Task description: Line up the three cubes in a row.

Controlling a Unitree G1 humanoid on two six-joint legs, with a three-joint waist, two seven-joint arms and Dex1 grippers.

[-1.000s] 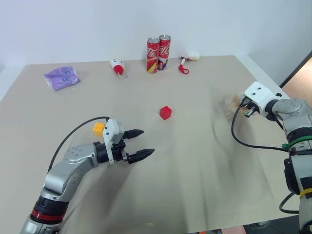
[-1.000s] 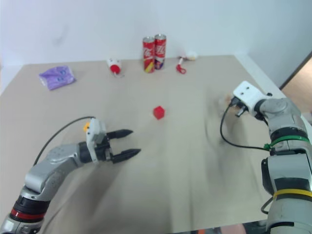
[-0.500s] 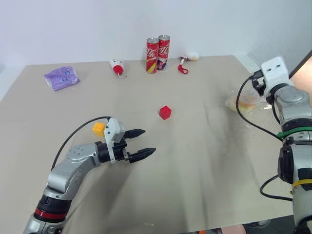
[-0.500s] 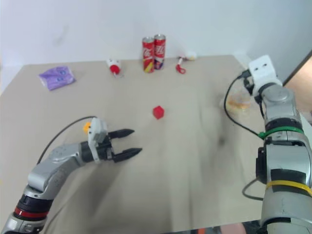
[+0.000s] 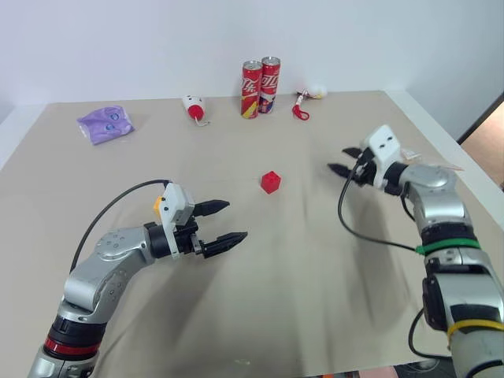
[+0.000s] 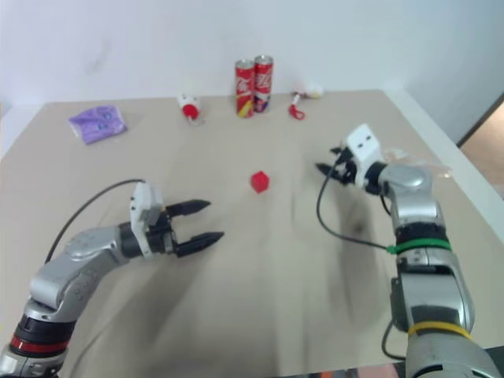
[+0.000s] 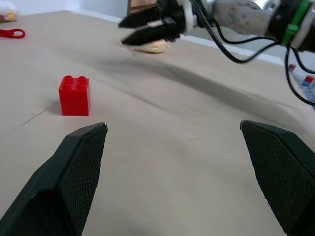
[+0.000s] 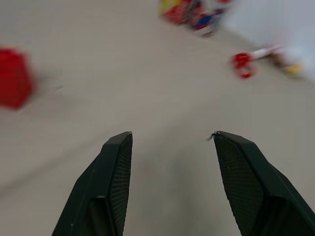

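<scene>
The red cube [image 5: 270, 182] sits near the middle of the tan table [image 5: 315, 299], also seen in the left wrist view [image 7: 74, 95] and blurred in the right wrist view [image 8: 12, 76]. A yellow-orange cube [image 5: 158, 206] peeks out behind my left wrist, mostly hidden. My left gripper [image 5: 235, 221] hovers open and empty, pointing towards the red cube from its near left. My right gripper [image 5: 339, 160] is open and empty to the right of the red cube, pointing at it; its fingers [image 8: 113, 182] are spread over bare table.
Two red soda cans [image 5: 260, 76] stand at the back. A purple bag [image 5: 105, 124] lies back left, with a white-and-red item [image 5: 193, 108] and a red-looped item [image 5: 302, 106] near the cans. A crumpled clear packet [image 5: 429, 161] lies by the right edge.
My right arm has swung in from the table's right edge towards the centre, its gripper now pointing at the red cube. The left gripper has held its place, open.
</scene>
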